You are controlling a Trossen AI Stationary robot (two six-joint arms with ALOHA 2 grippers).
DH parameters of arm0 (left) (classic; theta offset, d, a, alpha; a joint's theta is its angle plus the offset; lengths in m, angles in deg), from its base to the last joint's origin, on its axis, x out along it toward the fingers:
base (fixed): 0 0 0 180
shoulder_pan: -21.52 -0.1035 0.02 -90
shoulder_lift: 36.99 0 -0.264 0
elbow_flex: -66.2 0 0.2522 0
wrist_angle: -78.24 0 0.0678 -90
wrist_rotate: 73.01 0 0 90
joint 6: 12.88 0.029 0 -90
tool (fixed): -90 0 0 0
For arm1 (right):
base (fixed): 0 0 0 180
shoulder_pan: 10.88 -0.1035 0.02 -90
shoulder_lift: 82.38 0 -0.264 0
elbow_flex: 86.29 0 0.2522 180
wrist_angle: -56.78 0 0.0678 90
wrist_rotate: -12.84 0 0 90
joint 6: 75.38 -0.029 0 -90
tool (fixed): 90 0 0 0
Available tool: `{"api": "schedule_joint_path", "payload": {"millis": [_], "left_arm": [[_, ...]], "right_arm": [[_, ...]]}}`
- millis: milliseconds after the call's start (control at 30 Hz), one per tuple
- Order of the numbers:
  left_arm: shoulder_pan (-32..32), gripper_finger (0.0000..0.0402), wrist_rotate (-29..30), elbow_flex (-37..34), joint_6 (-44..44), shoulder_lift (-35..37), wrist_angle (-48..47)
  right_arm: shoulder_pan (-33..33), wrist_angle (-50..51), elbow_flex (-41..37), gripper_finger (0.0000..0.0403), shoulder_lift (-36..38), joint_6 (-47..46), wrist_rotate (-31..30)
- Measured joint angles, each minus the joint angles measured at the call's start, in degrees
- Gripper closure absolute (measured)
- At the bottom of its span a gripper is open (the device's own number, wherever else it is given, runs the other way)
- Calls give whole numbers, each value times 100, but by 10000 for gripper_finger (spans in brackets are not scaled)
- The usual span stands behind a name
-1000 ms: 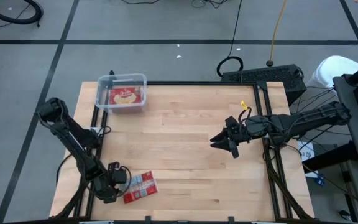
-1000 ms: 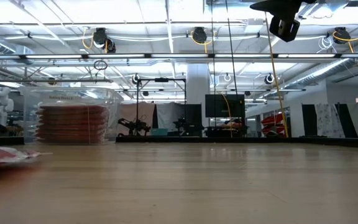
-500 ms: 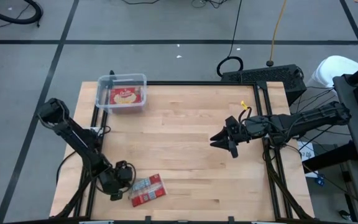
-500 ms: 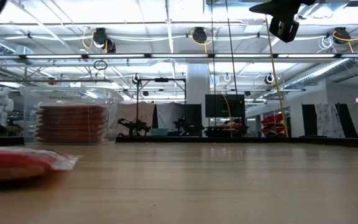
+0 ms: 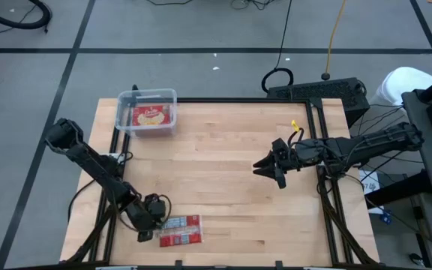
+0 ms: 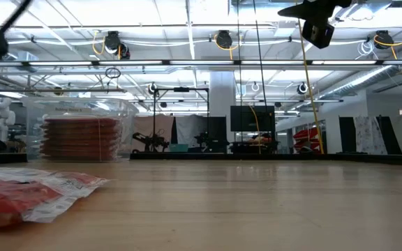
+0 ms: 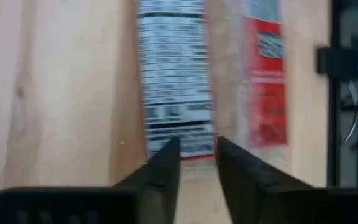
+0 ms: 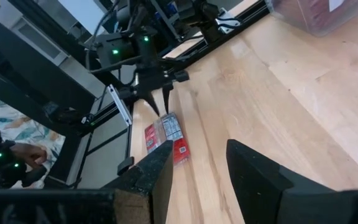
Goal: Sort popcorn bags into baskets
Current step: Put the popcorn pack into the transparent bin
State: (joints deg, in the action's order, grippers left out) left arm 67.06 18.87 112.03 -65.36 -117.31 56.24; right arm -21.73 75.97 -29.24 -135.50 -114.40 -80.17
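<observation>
One popcorn bag (image 5: 180,230) lies flat on the wooden table near its near edge, silvery-blue panel and red strip up, also seen in the low view (image 6: 26,195) and the left wrist view (image 7: 176,74). My left gripper (image 5: 158,227) slants down at the bag's left short end, its fingers a narrow gap apart (image 7: 197,144). The clear basket (image 5: 147,112) stands at the far left corner with red popcorn bags (image 5: 152,115) stacked inside it (image 6: 81,136). My right gripper (image 5: 265,169) hangs open and empty high above the table's right half (image 8: 197,155). My left gripper has its two fingertips (image 7: 173,149) over the bag's left short end (image 7: 194,155), slanting down from the table's left. The bag lies flat on the table. Whether the fingertips touch the bag, I cannot tell.
Black frame rails (image 5: 115,187) run along the table's left and right edges. Bare wood lies between the bag and the basket. A person's hand (image 8: 17,152) shows beyond the table's left side. A white bin (image 5: 407,82) stands off the far right corner.
My left gripper has swung toward the table's right edge along the near edge. The popcorn bag has slid the same way on the table and turned from a slant until its long side lies along the near edge.
</observation>
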Motion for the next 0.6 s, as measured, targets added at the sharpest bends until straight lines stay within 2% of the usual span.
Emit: {"api": "schedule_joint_path", "payload": {"millis": [167, 333, 467, 600], "left_arm": [[102, 197, -42, 569, 882, 3, -824], [276, 118, 123, 583, 1324, -71, -953], [341, 103, 157, 562, 1557, -339, -906], [340, 122, 129, 563, 1751, -702, -458]], "right_arm": [[0, 0, 0, 259, 0, -79, 4], [0, 2, 0, 259, 0, -71, 4], [-1, 0, 0, 259, 0, -151, 4], [-2, 0, 0, 259, 0, -285, 7]]}}
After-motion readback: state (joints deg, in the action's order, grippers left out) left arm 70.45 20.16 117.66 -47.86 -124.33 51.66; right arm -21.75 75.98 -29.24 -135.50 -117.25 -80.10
